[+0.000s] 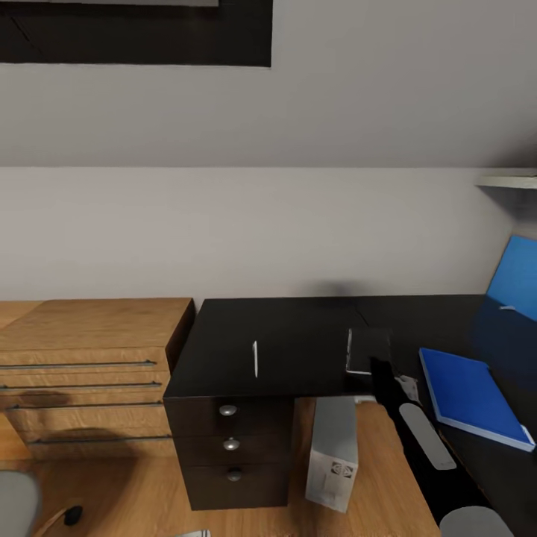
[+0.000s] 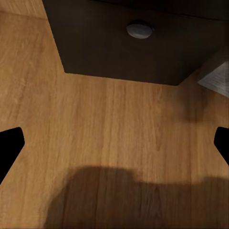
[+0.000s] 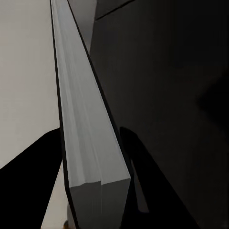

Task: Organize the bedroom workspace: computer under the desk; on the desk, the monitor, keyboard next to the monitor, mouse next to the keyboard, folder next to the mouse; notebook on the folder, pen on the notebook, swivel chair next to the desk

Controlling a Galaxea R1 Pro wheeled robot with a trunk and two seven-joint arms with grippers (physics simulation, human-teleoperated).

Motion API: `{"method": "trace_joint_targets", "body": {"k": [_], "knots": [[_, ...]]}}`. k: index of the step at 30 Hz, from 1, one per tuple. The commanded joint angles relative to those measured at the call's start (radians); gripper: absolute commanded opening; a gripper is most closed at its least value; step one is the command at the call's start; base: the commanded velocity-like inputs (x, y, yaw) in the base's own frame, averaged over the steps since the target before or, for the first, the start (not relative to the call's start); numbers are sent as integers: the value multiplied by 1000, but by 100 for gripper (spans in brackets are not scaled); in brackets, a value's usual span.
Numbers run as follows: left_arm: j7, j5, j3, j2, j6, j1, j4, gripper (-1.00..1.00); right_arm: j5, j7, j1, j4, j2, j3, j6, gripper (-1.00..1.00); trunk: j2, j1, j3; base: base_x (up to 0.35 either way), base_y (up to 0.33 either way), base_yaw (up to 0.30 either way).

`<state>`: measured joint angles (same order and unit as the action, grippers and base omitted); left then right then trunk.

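Notebook is the piece in hand. In the head view it sits low over the near edge of the black table, with the right gripper at its near side. In the right wrist view the grey slab runs edge-on between the two dark fingers, so I judge the jaws to be pinching it. I cannot tell whether it is lifted clear of the top.

Done, as far as can be seen: the computer stands on the floor under the table, beside the drawers. The blue folder lies flat on the top, well to the right of the notebook.

Left to do: the notebook must go onto the folder. The pen lies alone on the top to the left and must go on the notebook. A grey chair edge shows at the lower left corner, in front of the wood cabinet, so it probably needs moving closer. Monitor, keyboard and mouse I cannot judge from these views.

The left wrist view gives what the head view lacks. The left gripper hangs over the wood floor with its jaws spread wide and nothing between them, near the bottom drawer knob and a corner of the computer.
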<state>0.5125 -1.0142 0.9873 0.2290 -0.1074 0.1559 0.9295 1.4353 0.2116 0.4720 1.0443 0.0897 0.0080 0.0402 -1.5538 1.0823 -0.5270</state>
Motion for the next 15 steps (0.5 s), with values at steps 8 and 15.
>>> {"method": "trace_joint_targets", "body": {"k": [8,15], "knots": [[5,-11,7,1,-9,2,-2,100,11,5,0,21,6,-14,3,-100,-1,0,-12,0,0,-188],[5,-11,3,1,-9,2,-6,100,11,5,-1,30,16,-17,3,-100,-1,0,-21,0,0,-188]]}}
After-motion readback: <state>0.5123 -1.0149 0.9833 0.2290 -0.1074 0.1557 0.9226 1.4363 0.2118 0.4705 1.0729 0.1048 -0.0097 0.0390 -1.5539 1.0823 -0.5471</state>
